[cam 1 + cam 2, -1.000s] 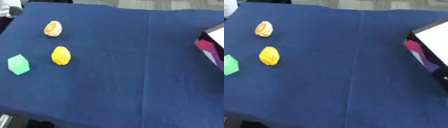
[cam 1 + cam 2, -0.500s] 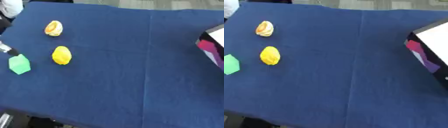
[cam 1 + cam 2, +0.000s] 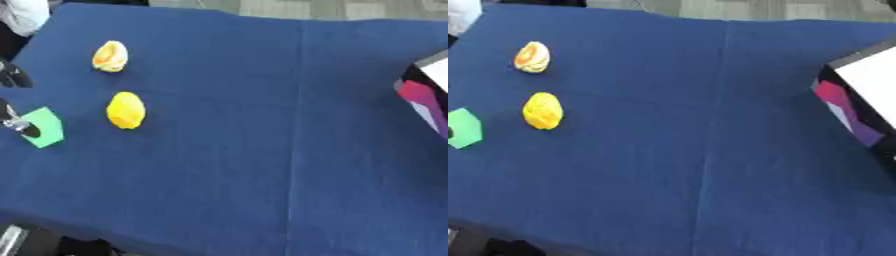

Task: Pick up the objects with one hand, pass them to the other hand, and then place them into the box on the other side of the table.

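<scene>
Since a second ago my left hand (image 3: pixel 16 122) has come in from the left edge and now reaches the green block (image 3: pixel 45 128); just before, only its tip was in view. Only dark fingers with a silver joint show, lying over the block's left side, and I cannot tell whether they are spread or curled round it. The block rests flat on the blue tabletop (image 3: pixel 262 150) near its left edge. Just beside it, to the right, lies the yellow lemon-shaped object (image 3: pixel 126 110), apart from the block. Farther back sits the orange-and-yellow object (image 3: pixel 110 55), well apart from both. Across the tabletop, at the right edge, stands the box (image 3: pixel 859 102), black-walled with pink and purple patches on its side and a white inside. My right hand does not show.
</scene>
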You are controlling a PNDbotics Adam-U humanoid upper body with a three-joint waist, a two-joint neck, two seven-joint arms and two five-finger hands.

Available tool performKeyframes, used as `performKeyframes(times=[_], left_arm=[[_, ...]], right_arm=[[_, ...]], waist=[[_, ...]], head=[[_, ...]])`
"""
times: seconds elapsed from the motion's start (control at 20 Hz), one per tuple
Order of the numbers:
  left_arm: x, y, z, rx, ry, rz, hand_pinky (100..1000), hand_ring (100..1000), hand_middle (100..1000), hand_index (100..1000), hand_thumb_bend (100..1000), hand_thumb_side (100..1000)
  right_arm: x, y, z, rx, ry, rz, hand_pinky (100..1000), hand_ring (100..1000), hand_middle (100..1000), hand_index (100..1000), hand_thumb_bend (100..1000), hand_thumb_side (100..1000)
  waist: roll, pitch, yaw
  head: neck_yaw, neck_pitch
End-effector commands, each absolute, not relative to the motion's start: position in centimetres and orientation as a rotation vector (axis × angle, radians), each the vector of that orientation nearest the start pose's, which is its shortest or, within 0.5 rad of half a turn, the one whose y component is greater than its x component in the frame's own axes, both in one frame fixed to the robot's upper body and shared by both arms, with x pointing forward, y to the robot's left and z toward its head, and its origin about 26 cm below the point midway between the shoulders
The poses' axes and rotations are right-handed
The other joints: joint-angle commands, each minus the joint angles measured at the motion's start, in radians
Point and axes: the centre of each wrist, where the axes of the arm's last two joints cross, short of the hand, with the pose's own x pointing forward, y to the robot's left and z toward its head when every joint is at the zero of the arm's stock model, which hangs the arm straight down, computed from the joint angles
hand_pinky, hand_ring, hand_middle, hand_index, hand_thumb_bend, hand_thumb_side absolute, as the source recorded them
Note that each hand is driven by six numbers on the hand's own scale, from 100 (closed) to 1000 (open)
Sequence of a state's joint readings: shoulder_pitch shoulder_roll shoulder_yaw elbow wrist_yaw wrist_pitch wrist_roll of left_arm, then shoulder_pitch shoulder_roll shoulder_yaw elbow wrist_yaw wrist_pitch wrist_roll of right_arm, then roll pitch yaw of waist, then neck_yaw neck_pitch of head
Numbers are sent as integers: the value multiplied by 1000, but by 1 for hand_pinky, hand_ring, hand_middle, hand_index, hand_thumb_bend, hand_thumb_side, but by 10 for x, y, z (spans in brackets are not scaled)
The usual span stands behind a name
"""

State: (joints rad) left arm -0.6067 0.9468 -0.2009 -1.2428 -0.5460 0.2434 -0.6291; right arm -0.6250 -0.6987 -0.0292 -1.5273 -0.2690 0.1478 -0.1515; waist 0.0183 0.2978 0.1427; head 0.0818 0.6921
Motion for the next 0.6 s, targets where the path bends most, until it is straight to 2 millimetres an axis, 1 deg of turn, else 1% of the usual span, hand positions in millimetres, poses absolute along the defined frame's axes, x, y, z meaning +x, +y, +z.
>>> performKeyframes(times=[0.05, 0.2, 0.25, 0.3, 0.35, 0.45, 0.5, 0.6], left_arm=[[389, 432, 229, 926, -852, -1176, 837, 843, 750, 772, 849, 215], [395, 428, 222, 948, -854, -1199, 832, 839, 744, 761, 820, 182], [396, 427, 219, 950, -854, -1205, 832, 840, 743, 760, 841, 169], [397, 427, 217, 948, -850, -1214, 833, 841, 744, 762, 802, 158], [398, 427, 215, 945, -843, -1223, 835, 844, 744, 761, 793, 141], [398, 428, 213, 938, -827, -1239, 837, 846, 745, 762, 788, 132], [398, 429, 213, 936, -819, -1243, 837, 847, 745, 763, 775, 111], [398, 431, 214, 935, -805, -1241, 836, 846, 742, 756, 765, 110]], right_arm=[[375, -355, 281, -440, -2064, 202, 822, 793, 763, 903, 549, 301], [375, -355, 280, -438, -2064, 201, 822, 792, 763, 903, 551, 300], [375, -355, 280, -438, -2062, 200, 822, 792, 763, 903, 543, 294], [375, -355, 279, -437, -2061, 199, 822, 792, 763, 903, 552, 300], [375, -355, 279, -437, -2061, 199, 822, 792, 763, 903, 551, 301], [375, -355, 279, -440, -2060, 198, 822, 792, 763, 903, 550, 301], [374, -355, 279, -442, -2060, 196, 822, 792, 762, 903, 551, 301], [374, -356, 278, -444, -2059, 192, 821, 790, 760, 903, 551, 300]], waist=[[9, -26, -1], [8, -24, 0], [8, -23, -1], [8, -22, -2], [8, -22, -2], [9, -21, -2], [9, -20, -2], [9, -19, -1]], head=[[6, -5], [9, -5], [11, -6], [12, -8], [14, -8], [16, -8], [16, -8], [18, -8]])
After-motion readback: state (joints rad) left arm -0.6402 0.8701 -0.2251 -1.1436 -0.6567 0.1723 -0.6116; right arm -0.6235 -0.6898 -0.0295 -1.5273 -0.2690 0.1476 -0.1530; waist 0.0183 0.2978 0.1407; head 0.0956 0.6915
